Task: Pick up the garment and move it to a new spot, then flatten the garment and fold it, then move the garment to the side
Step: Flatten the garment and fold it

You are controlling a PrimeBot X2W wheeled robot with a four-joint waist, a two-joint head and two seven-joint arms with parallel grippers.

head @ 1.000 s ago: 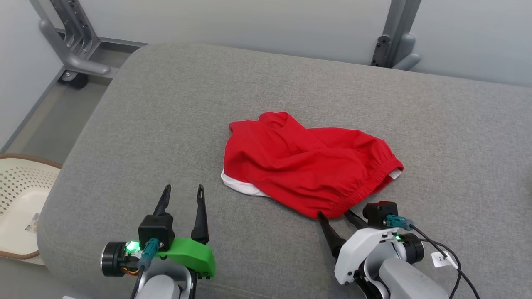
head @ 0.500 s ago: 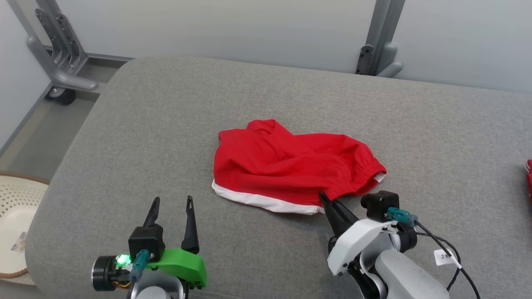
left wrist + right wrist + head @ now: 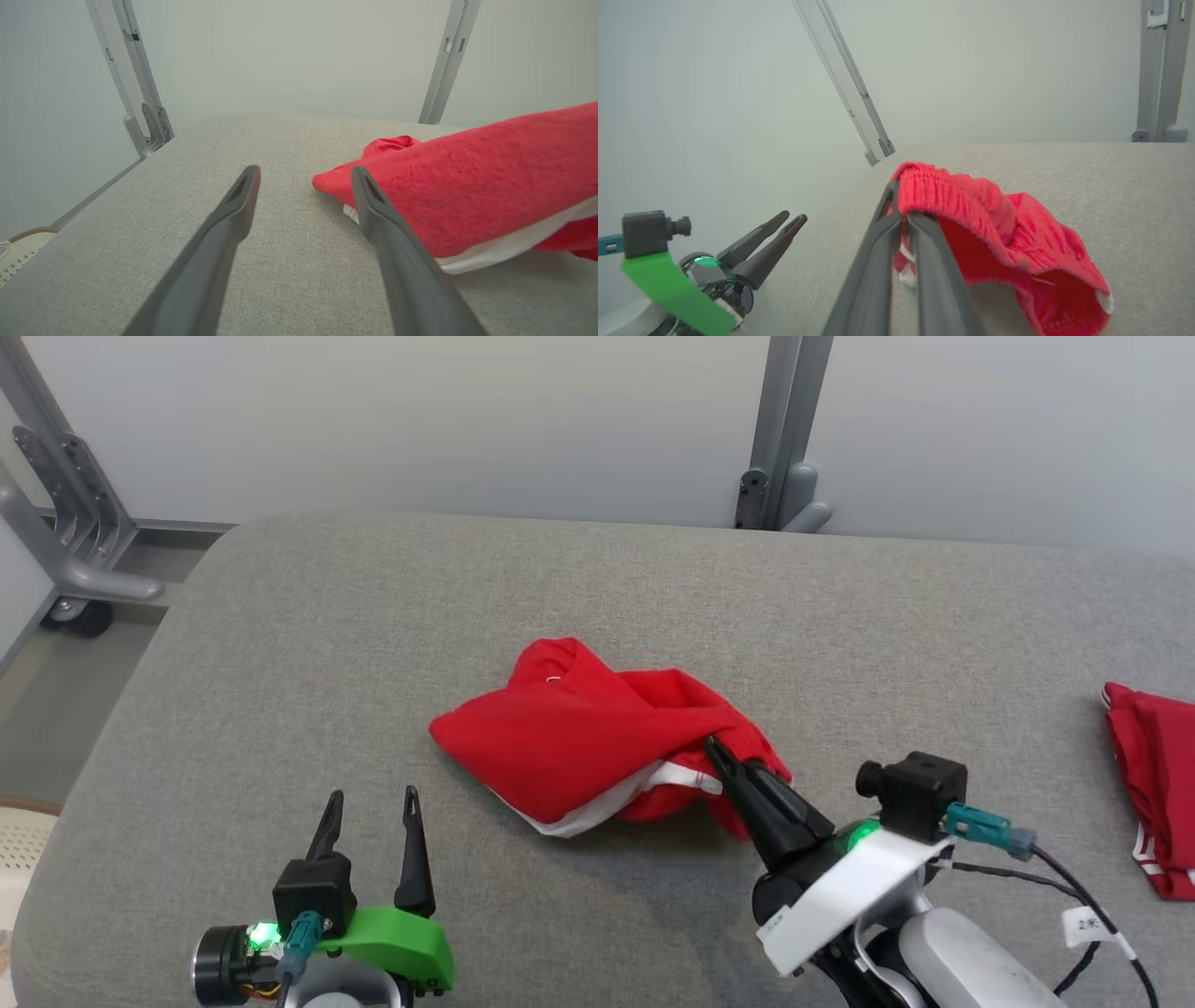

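Right gripper [image 3: 714,753] reaches in from lower right of head view, fingers angled up-left, jaws pinched together on the elastic waistband of the red garment [image 3: 551,747]. Garment sits mid grey cushion [image 3: 373,616], bunched, long axis running left to right, gripped right end raised, white trim along near edge. Left gripper [image 3: 372,795] at lower left, fingers pointing away, jaws wide, holding nothing, near garment's left end.
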